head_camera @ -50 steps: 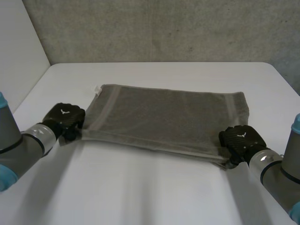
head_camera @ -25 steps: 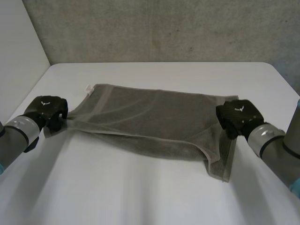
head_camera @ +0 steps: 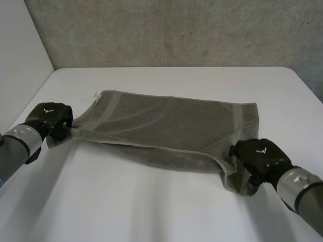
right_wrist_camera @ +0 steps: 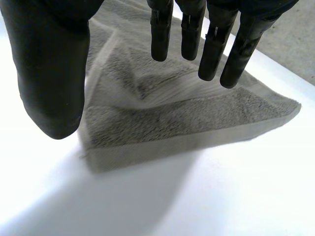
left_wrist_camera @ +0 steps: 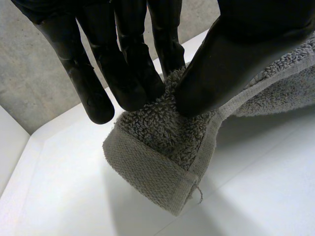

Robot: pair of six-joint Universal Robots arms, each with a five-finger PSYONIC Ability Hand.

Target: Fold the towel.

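White worktop (head_camera: 151, 212) is backed by a concrete wall (head_camera: 176, 30). A grey towel (head_camera: 171, 126) is spread on it, one near corner pinched by the left hand (left_wrist_camera: 236, 49); the right hand (right_wrist_camera: 49, 64) is held open over the other.

Our left robot hand (head_camera: 49, 118) and right robot hand (head_camera: 258, 157) are matte black, and we note a small white emblem (head_camera: 48, 110) on each back, smooth rounded fingers (left_wrist_camera: 98, 73), and silver-grey cylindrical forearms (head_camera: 17, 142) behind the wrists.
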